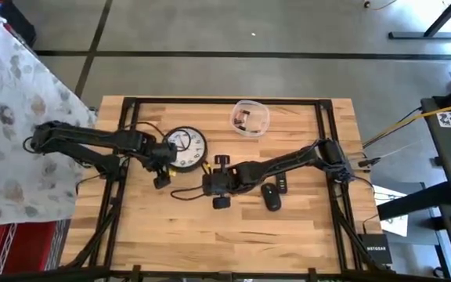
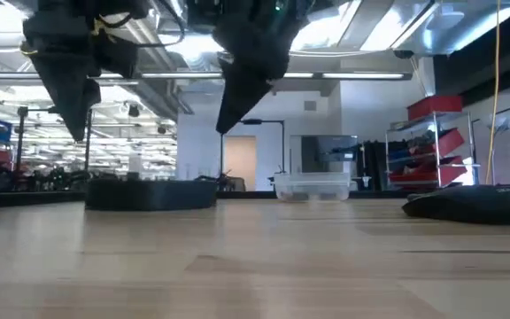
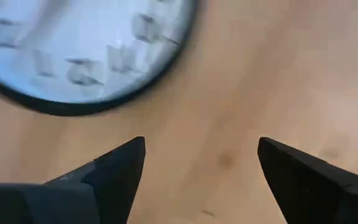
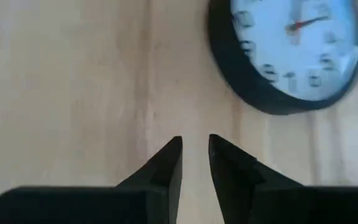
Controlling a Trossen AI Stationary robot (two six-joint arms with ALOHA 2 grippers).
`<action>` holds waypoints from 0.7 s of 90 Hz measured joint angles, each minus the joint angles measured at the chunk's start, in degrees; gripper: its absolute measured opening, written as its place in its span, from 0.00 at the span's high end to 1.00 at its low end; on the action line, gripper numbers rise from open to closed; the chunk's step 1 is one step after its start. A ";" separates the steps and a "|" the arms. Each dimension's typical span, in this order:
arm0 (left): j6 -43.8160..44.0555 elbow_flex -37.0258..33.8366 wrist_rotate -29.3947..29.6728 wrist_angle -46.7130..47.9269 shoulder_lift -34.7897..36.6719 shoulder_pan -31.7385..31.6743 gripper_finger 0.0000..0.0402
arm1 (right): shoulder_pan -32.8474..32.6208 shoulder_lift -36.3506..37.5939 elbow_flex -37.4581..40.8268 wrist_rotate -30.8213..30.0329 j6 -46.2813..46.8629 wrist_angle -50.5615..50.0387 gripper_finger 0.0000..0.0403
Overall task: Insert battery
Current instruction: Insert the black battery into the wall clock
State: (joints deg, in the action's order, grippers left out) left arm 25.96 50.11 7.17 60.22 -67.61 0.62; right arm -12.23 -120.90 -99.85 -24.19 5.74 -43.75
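A round wall clock (image 1: 185, 147) with a white face and black rim lies face up on the wooden table, left of centre. My left gripper (image 1: 161, 174) hovers over bare wood by the clock's near-left rim (image 3: 86, 109), fingers wide apart and nothing between them. My right gripper (image 1: 214, 186) hovers just right of the clock (image 4: 291, 56), its fingers (image 4: 166, 165) drawn almost together over bare wood. A clear plastic tub (image 1: 250, 117) at the back holds small dark items. I cannot pick out a battery.
Two black devices (image 1: 271, 196) (image 1: 283, 186) lie right of my right gripper. In the low view the clock (image 2: 149, 193) shows as a flat dark disc, the tub (image 2: 312, 188) behind it and a black device (image 2: 472, 204) at the right. Bare wood fills the near half.
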 joint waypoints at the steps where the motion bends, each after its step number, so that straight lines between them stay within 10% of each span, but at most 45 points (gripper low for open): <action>1: -0.15 0.00 1.52 0.00 -0.07 -0.15 0.26 | 0.00 0.01 0.00 -0.65 0.22 -0.35 0.84; 12: -2.72 0.00 12.42 -0.83 -2.44 -4.27 0.26 | 0.00 0.76 0.00 -5.70 2.15 -3.72 0.84; 42: -13.81 0.26 17.84 -20.06 -20.40 -13.25 0.26 | -1.25 1.11 0.02 -4.72 9.42 -10.75 0.84; 63: -15.83 0.48 -1.86 -43.30 -25.80 -7.73 0.26 | -6.78 3.80 0.02 -10.14 26.16 -30.08 0.84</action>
State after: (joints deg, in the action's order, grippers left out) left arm 10.13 50.58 5.31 16.93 -93.41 -7.10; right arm -19.01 -117.10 -99.83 -34.33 31.90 -73.82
